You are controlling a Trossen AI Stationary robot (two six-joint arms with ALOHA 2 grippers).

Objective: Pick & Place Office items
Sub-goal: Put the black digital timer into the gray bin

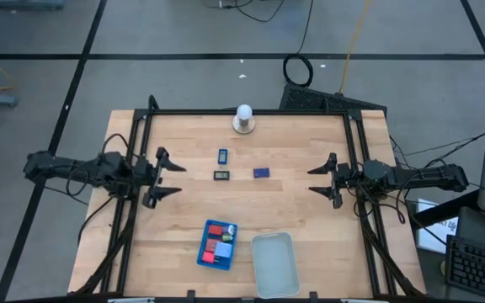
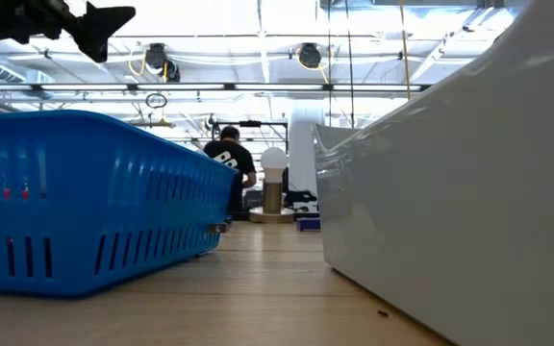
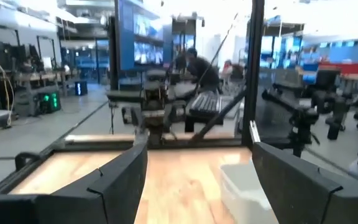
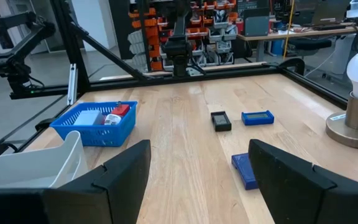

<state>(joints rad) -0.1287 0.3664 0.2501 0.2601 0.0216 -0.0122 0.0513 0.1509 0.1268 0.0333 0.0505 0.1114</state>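
Three small office items (image 1: 241, 168) out on the bare wood in the middle of the bench (image 1: 310, 210): a light blue rectangle (image 1: 223, 156), a black rectangular piece (image 1: 221, 176) just below it in the high view, and a dark blue rectangle (image 1: 261, 172) off to the right of the black one. All three lying flat and apart, not touching. More pieces already in the blue tray (image 1: 202, 255) near the front edge, with red blocks (image 1: 218, 229) and a light blue one among them, packed close. Beside that, a pale grey tray (image 1: 274, 265), just to its right. At the back edge, a white ball on a round base (image 1: 243, 118), standing upright. On the left side of the bench, the left end effector (image 1: 172, 179), fingers spread wide, holding nothing, well apart from the pieces. On the right side, the right end effector (image 1: 314, 179), fingers also spread, holding nothing, pointing in toward the middle. From the right wrist view, the same three pieces (image 4: 244, 140) on the wood ahead, between the two dark fingers (image 4: 303, 180), none touched. Far behind the bench in the low view, a person (image 2: 227, 154) in a dark top.
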